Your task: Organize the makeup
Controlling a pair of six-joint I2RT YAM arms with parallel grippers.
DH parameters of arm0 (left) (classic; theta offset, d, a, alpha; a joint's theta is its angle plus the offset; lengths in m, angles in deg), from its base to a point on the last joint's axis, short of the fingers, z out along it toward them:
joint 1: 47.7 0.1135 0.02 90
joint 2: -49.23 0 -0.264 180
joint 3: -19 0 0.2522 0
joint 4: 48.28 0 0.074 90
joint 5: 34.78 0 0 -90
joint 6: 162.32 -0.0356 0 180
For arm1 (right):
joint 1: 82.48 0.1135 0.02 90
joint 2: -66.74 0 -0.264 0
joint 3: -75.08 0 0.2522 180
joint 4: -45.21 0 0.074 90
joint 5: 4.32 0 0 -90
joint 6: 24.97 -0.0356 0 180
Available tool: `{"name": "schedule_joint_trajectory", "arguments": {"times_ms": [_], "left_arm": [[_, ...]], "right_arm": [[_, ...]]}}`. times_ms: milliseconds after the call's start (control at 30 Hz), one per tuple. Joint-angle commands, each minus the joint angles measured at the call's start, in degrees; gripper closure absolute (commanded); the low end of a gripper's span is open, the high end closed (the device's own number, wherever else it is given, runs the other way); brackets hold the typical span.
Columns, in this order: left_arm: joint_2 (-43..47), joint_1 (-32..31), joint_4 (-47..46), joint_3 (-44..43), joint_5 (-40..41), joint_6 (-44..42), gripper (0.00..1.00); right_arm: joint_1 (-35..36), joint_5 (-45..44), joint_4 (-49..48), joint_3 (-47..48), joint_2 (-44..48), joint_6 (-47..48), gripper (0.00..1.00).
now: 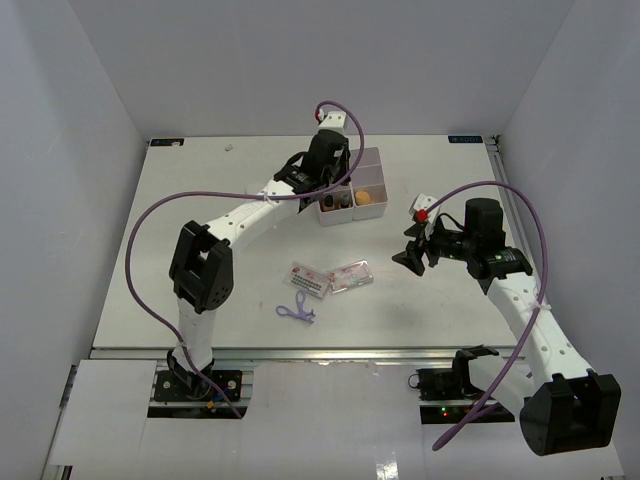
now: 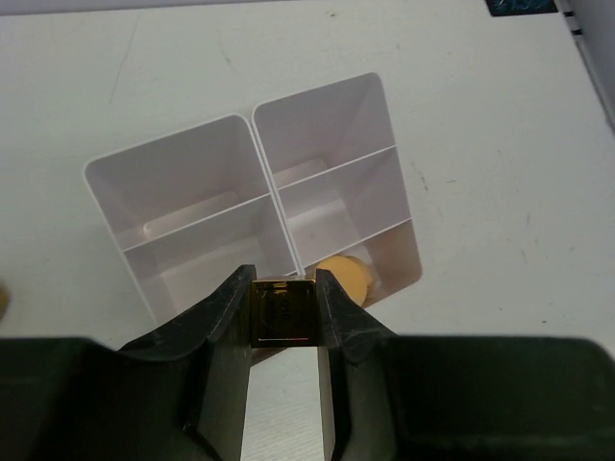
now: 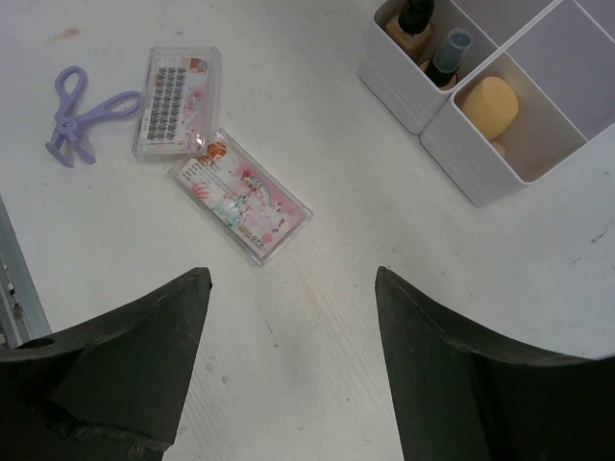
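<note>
A: Arm links, finish?
B: L arm [image 1: 240, 220] & R arm [image 1: 528, 312]: white tube links, black boxy joint housings [image 1: 203, 265].
A: Cabling?
B: One purple cable per arm, ext. routed: L cable [image 1: 131, 255], R cable [image 1: 545, 245].
A: Wrist hw?
B: White cam block [image 1: 333, 119] on L wrist. R wrist: similar white block w/ red dot [image 1: 422, 214].
A: End effectors?
B: L gripper [image 2: 285, 279], R gripper [image 3: 290, 274]: matte black fingers [image 3: 135, 355], broad at root, tapering to rounded tips.

I see a white plastic compartment box [image 2: 317, 125] just below and ahead of my left gripper [image 2: 284, 288], sitting on the pale tabletop [image 2: 500, 173].
</note>
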Motion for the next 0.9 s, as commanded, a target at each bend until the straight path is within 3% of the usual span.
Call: {"name": "schedule_joint_trajectory", "arguments": {"times_ms": [0, 433, 867], "left_arm": [[-1.48, 0.78, 2.32, -4.83, 4.37, -2.67, 0.99], [-9.01, 2.01, 3.71, -9.68, 5.77, -3.52, 0.95], [-10.06, 2.16, 4.98, -8.54, 2.43, 0.42, 0.73]], "right_arm": [[-0.64, 1.28, -0.06, 0.49, 1.31, 0.43, 0.24], [-1.94, 1.78, -0.35, 0.31, 1.44, 0.05, 0.24], [-3.31, 1.72, -0.5, 0.33, 1.29, -0.1, 0.24]]}}
